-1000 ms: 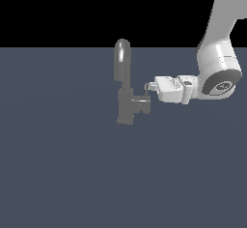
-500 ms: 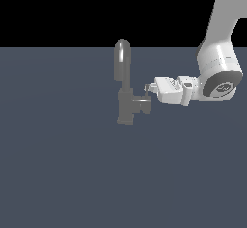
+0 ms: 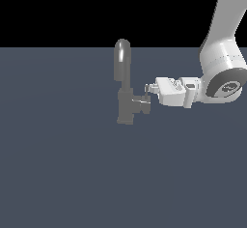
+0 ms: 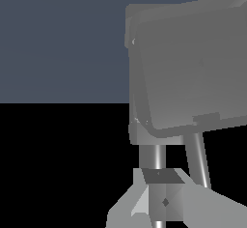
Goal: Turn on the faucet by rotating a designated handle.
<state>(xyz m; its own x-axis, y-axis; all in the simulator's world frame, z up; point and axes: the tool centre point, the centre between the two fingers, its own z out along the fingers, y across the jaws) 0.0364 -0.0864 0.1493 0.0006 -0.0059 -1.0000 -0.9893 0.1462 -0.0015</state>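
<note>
A plain blue-grey counter [image 3: 58, 174] lies under a black background. The faucet [image 3: 124, 84] stands near the middle. Its handle [image 3: 144, 101] points to the exterior view's right, where the claw [image 3: 147, 91] touches it; I cannot tell if it grips. Since earlier, the claw has moved slightly nearer.
</note>
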